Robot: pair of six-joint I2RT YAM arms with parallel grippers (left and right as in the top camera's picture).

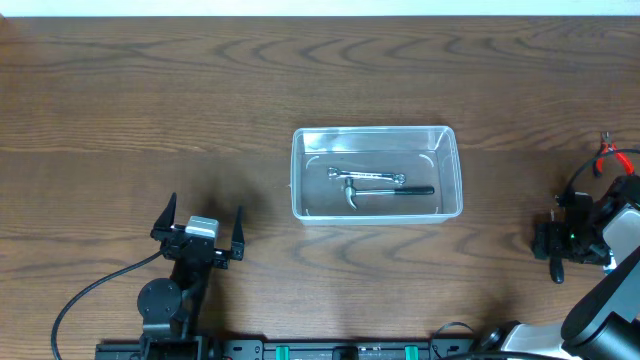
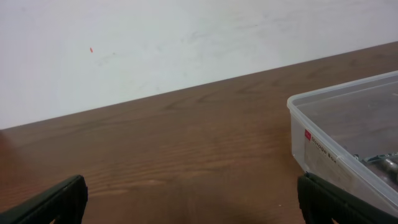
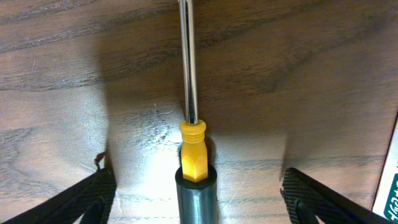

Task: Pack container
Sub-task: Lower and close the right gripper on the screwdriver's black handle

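Centrally on the wooden table the container is set, clear and rectangular, with its long sides running left to right. It is seen upright and without a lid. In the left wrist view its corner and a small printed label are seen at the right.

Near and to the left of it, well apart, the left gripper is held above bare wood. Its fingers are spread wide, and nothing is held between them.

At the right edge of the table, also well apart from the container, the right gripper is placed over a screwdriver. Its fingers are kept wide on either side of the tool, and no contact with it is seen.

Inside the container a hammer is laid flat, with its black handle pointing right. Just beyond it, on the far side, a wrench is laid roughly parallel.

The screwdriver is laid flat on the wood, with a dark handle, a yellow collar and a steel shaft pointing away from the wrist camera.

Pliers with red handles are seen farther back at the right edge. A white edge with greenish print is cut off at the right wrist view's border; what it belongs to cannot be told.
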